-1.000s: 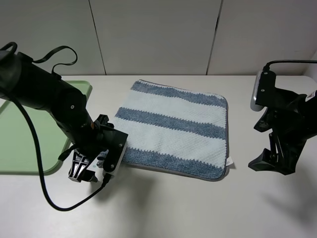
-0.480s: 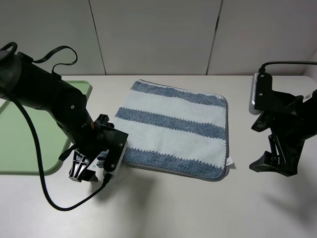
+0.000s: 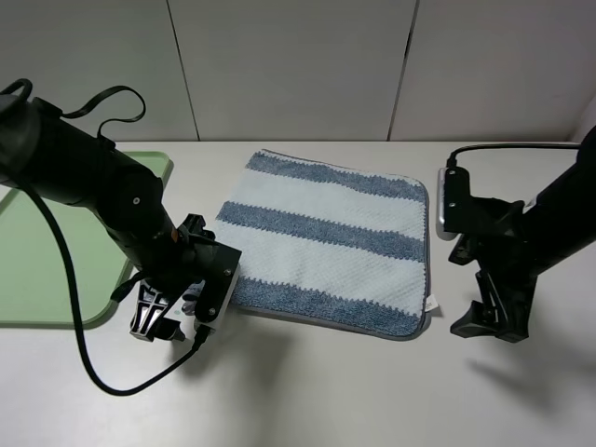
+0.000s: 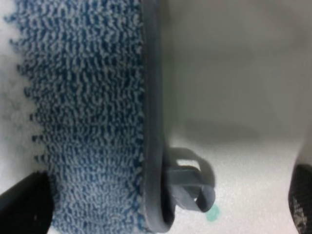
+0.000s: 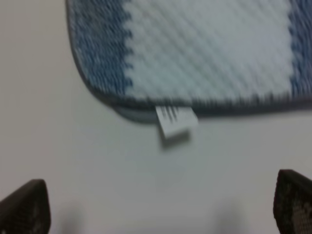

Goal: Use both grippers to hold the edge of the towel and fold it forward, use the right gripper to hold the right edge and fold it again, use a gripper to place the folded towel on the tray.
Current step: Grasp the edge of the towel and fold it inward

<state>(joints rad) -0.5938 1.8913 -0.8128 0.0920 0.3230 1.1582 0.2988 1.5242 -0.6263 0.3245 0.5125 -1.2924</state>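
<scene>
Towel: the blue-and-white striped terry towel (image 3: 326,242) lies flat and unfolded at the centre of the overhead frame, on the pale table (image 3: 326,400).
Tray: the light green plastic tray (image 3: 47,251) sits at the left edge of the frame, apart from the towel.
What changed: over the last second your right gripper (image 3: 484,321) has swung in from the far right of the frame and now stands just beside the towel's lower-right corner. The left arm has not moved.
Left gripper: the left gripper (image 3: 154,326) is down at the towel's lower-left corner. Its fingers (image 4: 24,204) are spread wide, with the grey hem and the grey hanging loop (image 4: 190,183) between them, and they hold nothing.
Right gripper: its fingertips (image 5: 24,204) are wide apart over bare table. The corner with the small white label (image 5: 175,121) lies ahead of them, not yet between them.
Meaning for you: the first fold has not begun. The right side probably needs to close the remaining gap before both pinch the edge.
</scene>
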